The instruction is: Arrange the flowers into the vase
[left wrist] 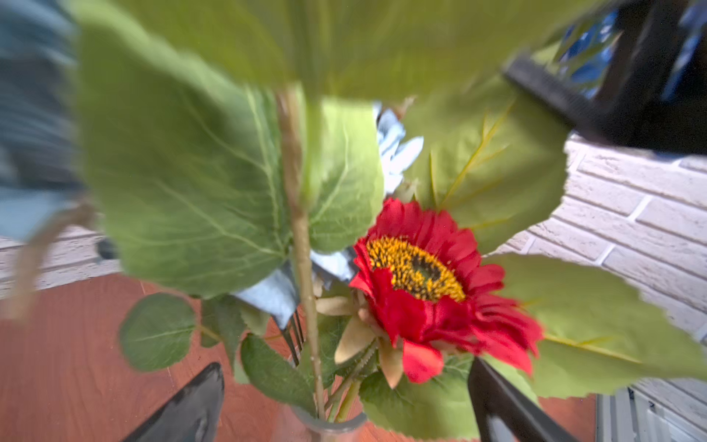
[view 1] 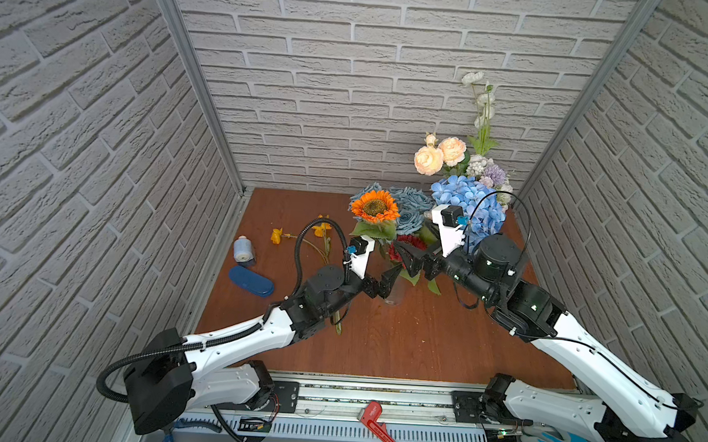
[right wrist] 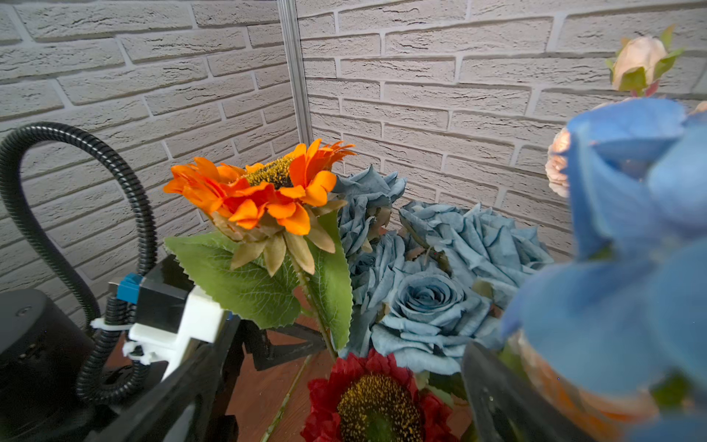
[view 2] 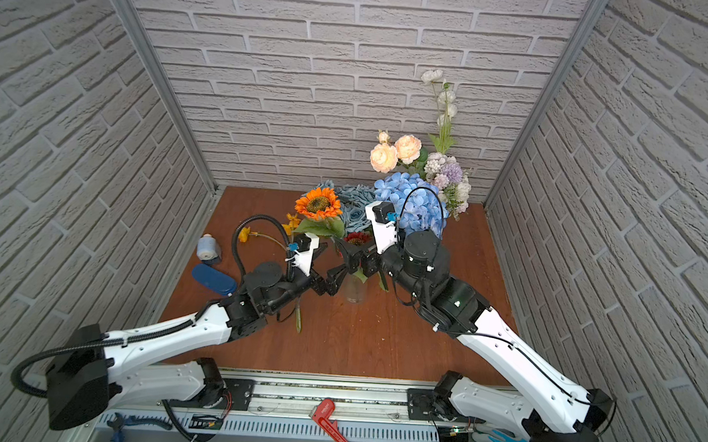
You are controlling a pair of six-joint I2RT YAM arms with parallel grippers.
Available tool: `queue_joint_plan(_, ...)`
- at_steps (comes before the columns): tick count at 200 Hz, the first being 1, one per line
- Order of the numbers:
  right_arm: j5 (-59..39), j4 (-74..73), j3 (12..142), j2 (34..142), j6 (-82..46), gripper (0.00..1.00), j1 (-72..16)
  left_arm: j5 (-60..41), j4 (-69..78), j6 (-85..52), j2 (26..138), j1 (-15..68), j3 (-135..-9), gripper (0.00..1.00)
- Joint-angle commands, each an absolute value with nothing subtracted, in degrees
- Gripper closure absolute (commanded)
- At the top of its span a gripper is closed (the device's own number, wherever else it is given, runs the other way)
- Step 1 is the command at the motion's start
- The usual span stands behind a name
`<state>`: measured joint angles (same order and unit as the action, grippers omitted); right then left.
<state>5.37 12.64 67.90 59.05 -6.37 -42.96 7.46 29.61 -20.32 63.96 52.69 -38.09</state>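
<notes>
Your left claw (left wrist: pixel 344 366): apart, orange sunflower (right wrist: pixel 264 191) stem between fingers, at vase (left wrist: pixel 333 425) mouth. Your right claw (view 1: pixel 409 258): apart, over red sunflower (left wrist: pixel 421 275).

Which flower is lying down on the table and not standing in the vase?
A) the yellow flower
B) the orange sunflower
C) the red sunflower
A: the yellow flower lies flat on the wooden table, apart from the glass vase holding the orange sunflower and the red sunflower.

one orange sunflower (view 1: pixel 374 206), one red sunflower (left wrist: pixel 417 275), one blue hydrangea (view 1: pixel 465 203); one glass vase (view 2: pixel 355 292), one blue case (view 1: pixel 251 281)
</notes>
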Motion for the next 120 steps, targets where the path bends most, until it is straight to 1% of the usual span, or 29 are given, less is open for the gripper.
queue_joint_plan(1, 5.39, 9.94, 67.76, 58.53, -5.98, 0.0, -42.63, 11.96, 20.98, -21.98, 60.45, 52.91, -37.52, 0.02)
queue_joint_plan(48, 4.87, 9.49, 67.85, 58.8, -6.31, 0.0, -42.69, 25.32, 8.48, -28.07, 55.01, 52.44, -34.15, 0.02)
queue_joint_plan(70, 5.0, 9.28, 67.61, 58.93, -6.31, 0.0, -42.63, 28.05, 5.26, -32.88, 53.72, 50.91, -31.78, 0.02)
queue_joint_plan(93, 5.54, 9.32, 67.41, 59.37, -6.26, 0.0, -42.68, 27.94, 3.43, -38.71, 53.91, 47.01, -28.88, 0.02)
queue_joint_plan(110, 5.77, 9.36, 67.19, 59.72, -6.21, 0.0, -42.63, 26.7, 1.72, -42.72, 55.07, 42.43, -27.95, 0.08)
queue_joint_plan(120, 6.05, 9.32, 67.0, 59.93, -6.08, 0.0, -42.63, 24.88, 0.92, -44.46, 56.28, 39.11, -28.12, 0.15)
